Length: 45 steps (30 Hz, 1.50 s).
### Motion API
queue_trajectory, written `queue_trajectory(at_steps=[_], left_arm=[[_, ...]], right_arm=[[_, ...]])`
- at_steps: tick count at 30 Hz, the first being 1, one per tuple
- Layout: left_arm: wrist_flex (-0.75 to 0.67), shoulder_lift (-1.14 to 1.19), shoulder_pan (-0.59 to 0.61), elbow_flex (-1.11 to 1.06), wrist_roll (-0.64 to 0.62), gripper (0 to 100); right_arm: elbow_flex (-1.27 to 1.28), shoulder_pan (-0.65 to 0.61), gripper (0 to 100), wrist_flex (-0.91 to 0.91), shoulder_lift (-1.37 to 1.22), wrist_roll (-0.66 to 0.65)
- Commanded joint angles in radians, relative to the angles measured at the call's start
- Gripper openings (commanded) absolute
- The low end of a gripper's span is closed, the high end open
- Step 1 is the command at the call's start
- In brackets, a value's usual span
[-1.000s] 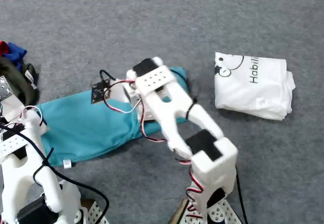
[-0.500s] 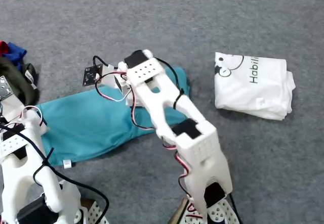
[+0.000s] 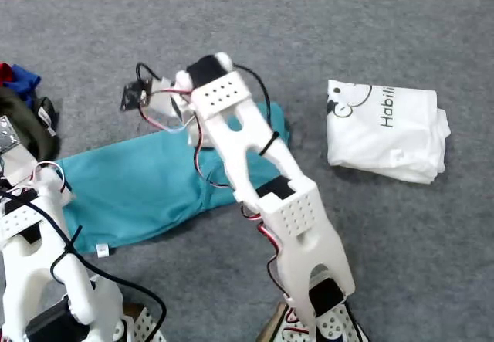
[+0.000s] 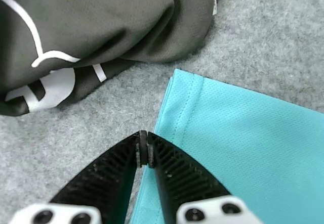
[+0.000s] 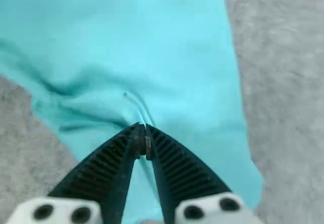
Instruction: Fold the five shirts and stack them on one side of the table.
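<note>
Grey table, teal shirt in pinch of right pincer; left pincer closed at its hem.

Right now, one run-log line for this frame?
right gripper: shut, pinching teal fabric shirt | left gripper: shut at its hem | folded white printed shirt: lying apart

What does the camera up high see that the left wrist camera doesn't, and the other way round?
From the high view: the folded white shirt, a red and blue bundle at the table's edge, and the right arm stretched over the teal shirt. From the left wrist view: the left gripper up close, its fingers shut beside the teal shirt's corner, and the white print on the dark shirt. In both: the teal shirt, the dark shirt and the grey table cover.
</note>
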<state>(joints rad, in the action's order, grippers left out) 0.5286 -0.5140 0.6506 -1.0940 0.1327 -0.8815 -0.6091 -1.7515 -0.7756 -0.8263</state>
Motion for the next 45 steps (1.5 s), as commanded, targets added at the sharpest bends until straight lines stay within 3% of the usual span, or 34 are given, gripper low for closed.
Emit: queue_trajectory(at_steps=[1,9,19,26,37,41,45], left_arm=[[-0.014,-0.031,-0.009,0.000,-0.006,2],[-0.014,-0.031,-0.009,-0.002,-0.006,2],[-0.014,-0.033,-0.015,-0.008,-0.006,2],[-0.015,-0.033,-0.015,-0.008,-0.006,2],[-0.014,-0.033,-0.015,-0.003,-0.008,2],[-0.006,-0.033,-0.014,0.000,-0.005,2],[0.204,-0.025,-0.008,0.146,0.000,2]], right_arm=[[-0.084,0.041,0.5,-0.037,0.102,0.060],[0.374,-0.013,0.4,-0.018,0.335,0.063],[0.684,-0.048,0.5,0.330,0.332,0.064],[0.627,-0.042,0.5,0.450,0.120,0.064],[0.228,-0.039,0.5,0.092,0.142,0.064],[0.036,0.018,0.5,-0.029,0.203,0.063],[-0.018,0.131,0.5,-0.035,0.271,0.064]])
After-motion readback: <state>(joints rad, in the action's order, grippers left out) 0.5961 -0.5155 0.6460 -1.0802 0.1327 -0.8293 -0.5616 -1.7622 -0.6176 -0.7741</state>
